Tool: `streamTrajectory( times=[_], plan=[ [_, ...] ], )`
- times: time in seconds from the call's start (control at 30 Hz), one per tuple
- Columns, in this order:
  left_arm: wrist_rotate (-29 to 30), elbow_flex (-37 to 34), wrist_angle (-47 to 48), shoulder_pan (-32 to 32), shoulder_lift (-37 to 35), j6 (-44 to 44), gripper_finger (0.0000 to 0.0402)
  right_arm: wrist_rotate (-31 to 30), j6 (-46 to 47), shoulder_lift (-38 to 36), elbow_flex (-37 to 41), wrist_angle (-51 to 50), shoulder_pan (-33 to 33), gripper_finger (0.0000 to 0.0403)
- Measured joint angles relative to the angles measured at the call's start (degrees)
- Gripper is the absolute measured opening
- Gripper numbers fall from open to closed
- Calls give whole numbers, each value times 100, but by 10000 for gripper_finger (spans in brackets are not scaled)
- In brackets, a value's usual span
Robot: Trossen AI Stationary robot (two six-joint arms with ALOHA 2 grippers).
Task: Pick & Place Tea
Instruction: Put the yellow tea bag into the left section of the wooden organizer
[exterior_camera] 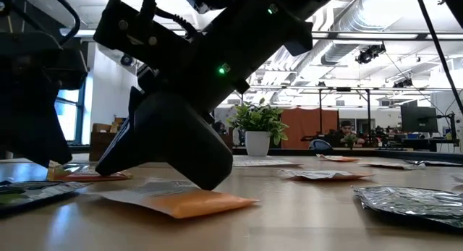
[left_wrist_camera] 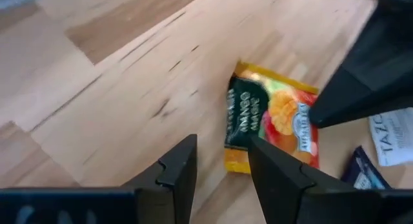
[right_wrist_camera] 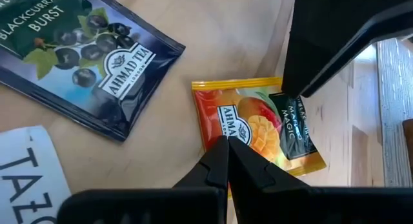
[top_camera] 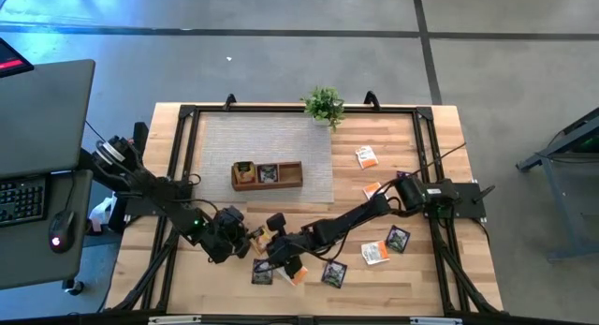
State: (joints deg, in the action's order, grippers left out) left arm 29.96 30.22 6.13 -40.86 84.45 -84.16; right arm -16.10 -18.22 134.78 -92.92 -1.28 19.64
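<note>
Looking across the table [top_camera: 393,138], you have the mat [top_camera: 281,138] at the back with the wooden tray [top_camera: 292,174] on it and sachets scattered along the front and right; both arms meet over the front centre, so this reads as the pick step, with two sachets already in the tray. Your target looks like the mango sachet [right_wrist_camera: 258,130], lying flat on the wood between the two grippers, with a blackcurrant sachet [right_wrist_camera: 84,53] just beside it. Your left gripper [left_wrist_camera: 219,162] hangs near it with fingers parted and nothing between them. Your right gripper [right_wrist_camera: 227,156] has its tips pressed together at the sachet's edge, and whether they pinch it is unclear. Next, you probably need one clean grip on that edge, then a lift toward the tray.
</note>
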Motion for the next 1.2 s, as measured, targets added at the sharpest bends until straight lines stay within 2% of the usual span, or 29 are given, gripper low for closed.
streamTrajectory(
  times=[0.47,0.6,0.83,1.07,1.2],
  plan=[
    [61,9,-327,4,167,-124,133,-20,-24,9,-2,9,-13,0],
    [14,9,-346,4,170,-29,100,-33,-86,17,-2,110,-14,0],
    [-219,2,-414,0,174,185,9,-199,-144,24,7,200,-35,0],
    [148,2,-285,0,86,205,2,-478,-379,-49,11,292,-19,3],
    [560,59,39,0,-323,673,1,-501,-490,-214,11,492,6,8]
  ],
)
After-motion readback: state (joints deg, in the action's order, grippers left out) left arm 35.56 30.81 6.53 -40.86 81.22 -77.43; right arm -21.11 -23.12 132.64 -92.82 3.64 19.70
